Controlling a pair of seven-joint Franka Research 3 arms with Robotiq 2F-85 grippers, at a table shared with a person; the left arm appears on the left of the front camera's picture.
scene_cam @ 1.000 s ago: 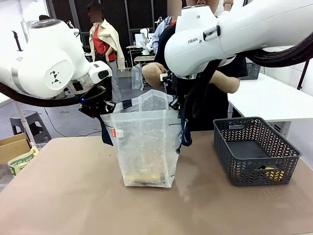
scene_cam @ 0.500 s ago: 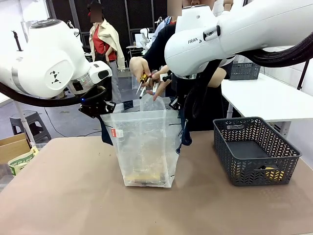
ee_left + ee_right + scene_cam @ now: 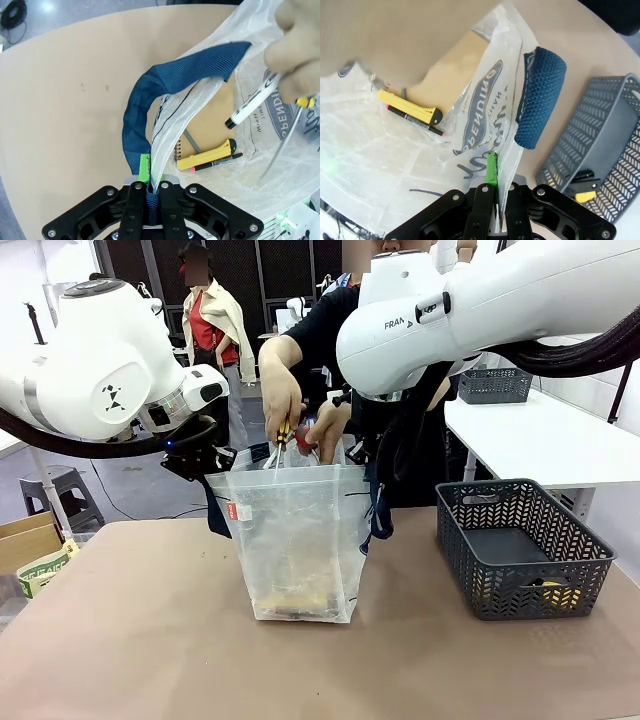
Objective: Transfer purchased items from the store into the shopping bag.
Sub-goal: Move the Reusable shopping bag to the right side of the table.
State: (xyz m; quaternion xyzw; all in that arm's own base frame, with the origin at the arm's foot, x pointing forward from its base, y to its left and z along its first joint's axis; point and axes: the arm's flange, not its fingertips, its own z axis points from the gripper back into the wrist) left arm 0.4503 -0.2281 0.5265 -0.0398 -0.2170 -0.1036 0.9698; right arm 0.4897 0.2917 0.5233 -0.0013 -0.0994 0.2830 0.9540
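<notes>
- A smooth, matt tan-brown tabletop (image 3: 150, 660) is spread across the foreground; faint marks are seen on its surface.
- The shopping bag (image 3: 295, 540), made of crinkled translucent film, is stood upright near the middle of the tabletop; a small red tag (image 3: 233, 510) is fixed at its left edge, and navy script is printed on its wall.
- On the bag's floor a tan spiral-bound notebook (image 3: 212, 125) is laid flat; a yellow utility knife (image 3: 207, 155) and a thin black pen (image 3: 220, 161) are laid side by side upon it.
- To the right, apart from the bag, a dark grey plastic basket (image 3: 520, 560) with herringbone-slotted walls is set on the tabletop; a small yellow item (image 3: 555, 592) is seen low at its right end.
- The left claw (image 3: 152, 187) is clamped fully on the bag's rim, film and ribbed navy strap (image 3: 137, 115) being pinched between its green pads (image 3: 144, 167); the right claw (image 3: 495, 187) is closed just as tightly on the opposite rim, beside the second strap (image 3: 540, 95); the mouth is thus held open.
- Over the mouth a person's hand (image 3: 283, 405) is lowered; a white marker (image 3: 252, 102) and a yellow-handled screwdriver (image 3: 306, 102) are gripped in it, pointing down into the bag.
- Farther off, a white table (image 3: 540, 435) carrying another grey basket (image 3: 495, 385) is seen at the right; a grey stool (image 3: 60, 495) is stood on the grey floor at the left.
</notes>
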